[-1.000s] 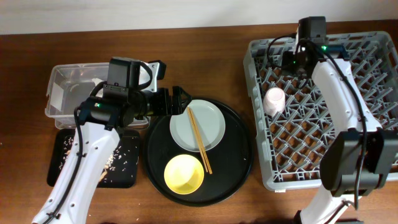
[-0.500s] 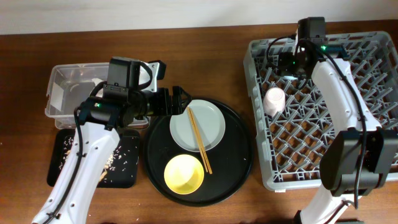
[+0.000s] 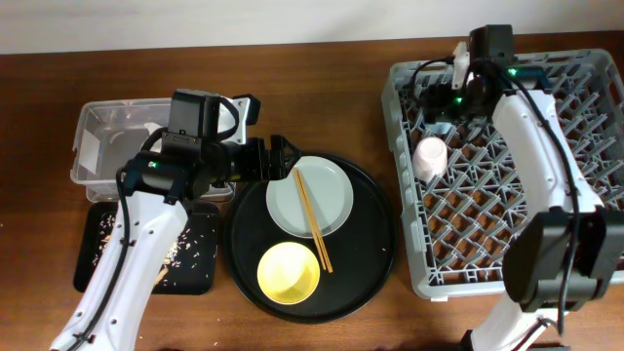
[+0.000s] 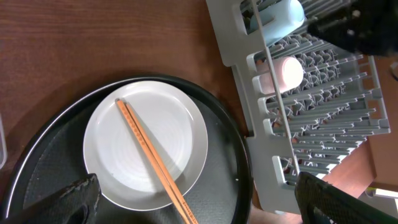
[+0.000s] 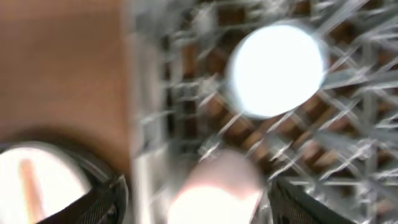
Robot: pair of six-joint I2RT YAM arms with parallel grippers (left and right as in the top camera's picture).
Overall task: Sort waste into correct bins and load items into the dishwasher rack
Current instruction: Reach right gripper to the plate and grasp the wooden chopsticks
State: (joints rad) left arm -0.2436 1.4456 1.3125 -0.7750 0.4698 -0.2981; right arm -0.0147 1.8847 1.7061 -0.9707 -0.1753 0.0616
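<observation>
Now R gripper (image 3: 435, 103) has its jaws spread, nothing held, backing off at the big grey pegged plastic dishwasher rack's (image 3: 400, 195) 11 o'clock corner. Small light-blue cup (image 4: 278, 15) stays put there, small pink cup (image 4: 283, 73) at its 6. Both cups look loaded. L gripper (image 3: 281, 159) hovers wide open, empty, at pale round plate's (image 3: 336, 190) 10 o'clock; plate prob next.

1. Brown wooden table (image 3: 322, 68).
2. At its left a clear tub (image 3: 102, 136), with a small tray (image 3: 195, 278), black, just in front, perhaps touching; an arm hides the join.
3. Round tray (image 3: 370, 244), black, in the middle.
4. Grey rack (image 3: 408, 224) at the right, near the round tray.
</observation>
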